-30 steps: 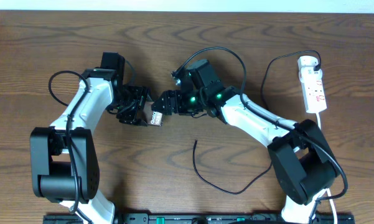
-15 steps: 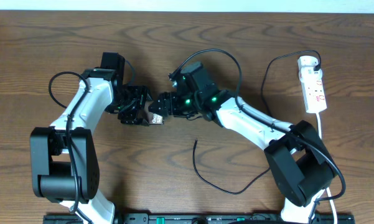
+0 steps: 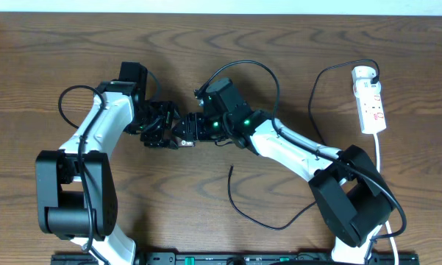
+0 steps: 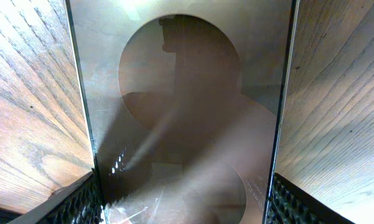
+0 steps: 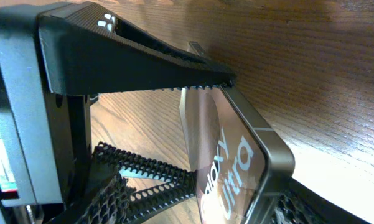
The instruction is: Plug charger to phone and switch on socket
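We see the phone (image 4: 187, 112) lifted off the counter (image 3: 59, 44) near its middle, a little toward the far edge, where the 2 arms meet. The left gripper (image 4: 187, 200) is closed on it: its 2 ribbed fingers (image 4: 81, 200) press the phone's long edges, and the brownish face with the big round circle fills the wrist view. The right gripper (image 5: 261, 146) is part open around the phone, not yet closed on it. Its upper finger (image 5: 143, 62) has its tip by one edge and its lower finger (image 5: 311, 208) sits near the opposite edge, with the white "Ultra" lettering showing between them. The charger (image 3: 268, 226) lies loose on the wood. Its plug tip is free near the middle of the counter toward the near edge, well apart from the phone, and the thin cable curls rightward and up to the socket (image 3: 371, 99). The socket lies along the right edge close to the far right corner.
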Robot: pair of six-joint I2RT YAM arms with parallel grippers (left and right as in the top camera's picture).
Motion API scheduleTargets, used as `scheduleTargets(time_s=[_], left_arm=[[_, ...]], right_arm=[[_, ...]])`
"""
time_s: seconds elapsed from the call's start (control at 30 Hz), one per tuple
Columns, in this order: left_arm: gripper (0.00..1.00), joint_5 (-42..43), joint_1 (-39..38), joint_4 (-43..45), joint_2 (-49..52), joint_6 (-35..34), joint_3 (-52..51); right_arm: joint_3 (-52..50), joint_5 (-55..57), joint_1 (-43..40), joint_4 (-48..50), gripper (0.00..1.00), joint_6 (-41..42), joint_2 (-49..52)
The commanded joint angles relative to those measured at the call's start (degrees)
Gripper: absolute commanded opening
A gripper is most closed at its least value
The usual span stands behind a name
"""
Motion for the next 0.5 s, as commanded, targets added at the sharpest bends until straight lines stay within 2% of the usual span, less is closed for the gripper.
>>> scheduleTargets(time_s=[0.0,0.27,0.37,0.47], left_arm=[[0.08,1.4,0.1,0.0,0.0,-0.7,0.6],[0.07,2.7,0.1,0.0,0.0,-0.7,0.6],[0.07,2.7,0.1,0.0,0.0,-0.7,0.6],[0.07,2.7,0.1,0.0,0.0,-0.7,0.6]], right_arm=[[0.9,3.3,1.2,0.1,0.65,0.2,0.7],[0.9,5.9,1.8,0.2,0.62,-0.5,0.7],[0.9,7.8,2.3,0.1,0.56,-0.7,1.0],[0.9,8.3,3.3,0.9,0.54,-0.7,2.7]])
